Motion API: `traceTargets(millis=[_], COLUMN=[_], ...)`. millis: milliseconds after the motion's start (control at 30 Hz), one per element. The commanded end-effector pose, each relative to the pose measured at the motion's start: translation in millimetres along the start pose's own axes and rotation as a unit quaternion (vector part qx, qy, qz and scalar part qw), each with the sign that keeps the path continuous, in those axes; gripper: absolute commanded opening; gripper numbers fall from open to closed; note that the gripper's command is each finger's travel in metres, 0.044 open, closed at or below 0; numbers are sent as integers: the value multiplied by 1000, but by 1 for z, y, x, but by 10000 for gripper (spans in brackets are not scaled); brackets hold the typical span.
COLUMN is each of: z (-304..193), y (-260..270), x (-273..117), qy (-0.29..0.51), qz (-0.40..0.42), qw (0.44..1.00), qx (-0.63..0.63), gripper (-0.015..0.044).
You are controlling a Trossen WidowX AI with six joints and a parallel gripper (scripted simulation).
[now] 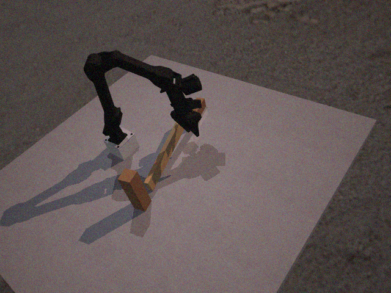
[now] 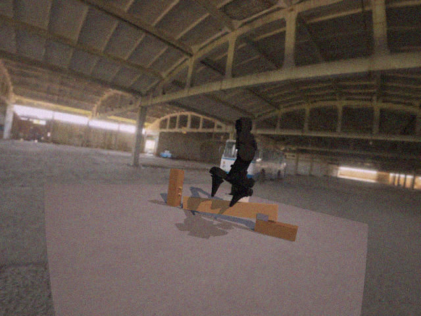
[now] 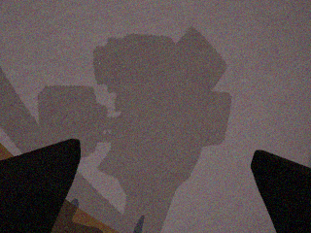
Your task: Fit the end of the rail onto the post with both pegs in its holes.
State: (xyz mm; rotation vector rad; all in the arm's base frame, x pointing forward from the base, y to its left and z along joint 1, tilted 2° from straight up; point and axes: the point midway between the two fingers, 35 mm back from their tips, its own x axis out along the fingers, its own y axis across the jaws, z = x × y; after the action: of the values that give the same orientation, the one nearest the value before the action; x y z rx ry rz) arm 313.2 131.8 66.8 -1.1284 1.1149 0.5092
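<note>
Your gripper (image 1: 193, 126) hangs above the rail (image 1: 167, 150) with its fingers spread wide and nothing between them. In the wrist view the two dark fingertips frame pale desk (image 3: 259, 39) and the arm's own shadow, while the rail shows only as a brown and dark patch at the bottom edge, below and slightly to one side of the gap, so you are not centred over it.

From the top view the rail runs beneath the gripper: its far end sits behind the gripper at the footboard block (image 1: 200, 105), which the arm largely hides, and its near end lies well in front of the gripper, down on the desk just beside the post (image 1: 135, 188).

In the exterior view one fingertip (image 2: 215, 186) points down clear of the rail (image 2: 237, 208), and the other reaches close to the rail's top face; you cannot tell whether it touches. The post (image 2: 175, 187) stands upright off the rail's low end, and its pegs are too small to make out.
</note>
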Motion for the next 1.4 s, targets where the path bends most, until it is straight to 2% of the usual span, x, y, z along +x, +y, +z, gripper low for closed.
traceTargets(millis=[0, 200, 467, 900, 1367], z=[-66, -126, -195, -198, -198], y=[-20, -29, -24, -23, -16], x=[15, 22, 20, 21, 42], qy=[29, 18, -44, -49, -49], qz=[72, 140, 203, 205, 205], qw=[992, 972, 935, 933, 933], qx=[-98, -190, -288, -293, -293], gripper=[440, 440, 440, 440, 440])
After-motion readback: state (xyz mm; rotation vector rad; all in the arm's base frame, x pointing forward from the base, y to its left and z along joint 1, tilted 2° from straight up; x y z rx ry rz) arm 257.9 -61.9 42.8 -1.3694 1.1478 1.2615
